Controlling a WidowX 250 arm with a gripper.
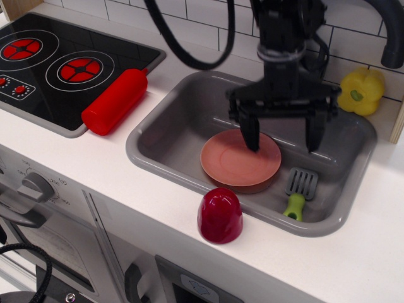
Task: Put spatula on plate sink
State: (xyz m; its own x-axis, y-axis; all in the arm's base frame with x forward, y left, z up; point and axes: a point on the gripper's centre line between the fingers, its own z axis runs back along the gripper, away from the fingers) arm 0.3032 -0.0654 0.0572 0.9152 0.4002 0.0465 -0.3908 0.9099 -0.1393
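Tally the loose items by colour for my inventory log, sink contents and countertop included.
Red: 2, roller and cup
Pink: 1, plate
Grey and green: 1, spatula
Yellow: 1, pepper
Total: 5

Black two-fingered end effector (282,142), black cable (183,44)
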